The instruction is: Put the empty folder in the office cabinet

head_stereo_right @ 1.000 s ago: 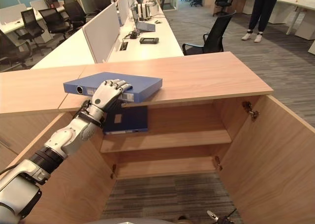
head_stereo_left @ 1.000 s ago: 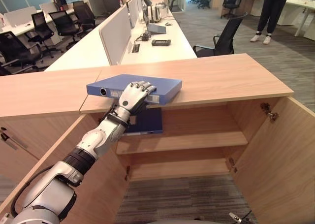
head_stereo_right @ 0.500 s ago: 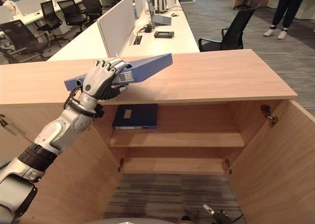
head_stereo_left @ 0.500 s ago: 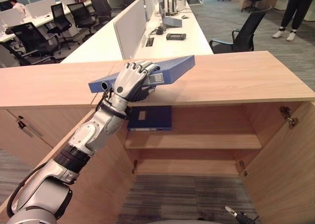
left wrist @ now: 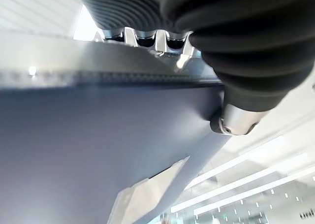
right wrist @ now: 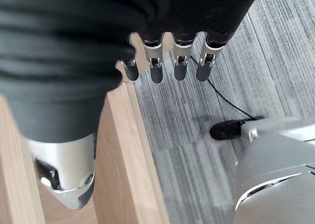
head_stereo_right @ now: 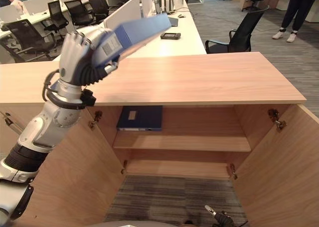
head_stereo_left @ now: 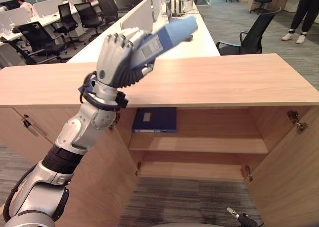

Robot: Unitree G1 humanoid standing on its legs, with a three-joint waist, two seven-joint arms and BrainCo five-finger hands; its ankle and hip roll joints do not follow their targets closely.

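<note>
Left robot hand (head_stereo_left: 119,57) has its fingers curled round the spine end of the blue lever-arch folder (head_stereo_left: 169,33) and clamps it. Folder is raised clear above the surface, tilted, its far end pointing up and to the right, white spine label beside the fingers. In the left wrist view the folder's blue face (left wrist: 98,150) lies right against the palm cover.

Right robot hand (right wrist: 167,56) hangs low beside the edge of a wooden panel over grey carpet, fingers straight and relaxed, holding nothing.

Surface: light wooden top of the office cabinet (head_stereo_left: 224,80), both doors (head_stereo_right: 279,167) swung open. A second blue folder (head_stereo_left: 154,119) lies flat on the upper shelf, left side. Lower shelf (head_stereo_left: 194,169) below it.

Room: open office, white desks with dividers (head_stereo_left: 144,17) beyond the cabinet, black swivel chairs (head_stereo_left: 246,37), a person's legs (head_stereo_left: 304,12) far right.

Versus 1.0 s ago: folder was lying flat on the cabinet top under the hand; at 0.5 s one end was lifted; now it is fully off the surface.
</note>
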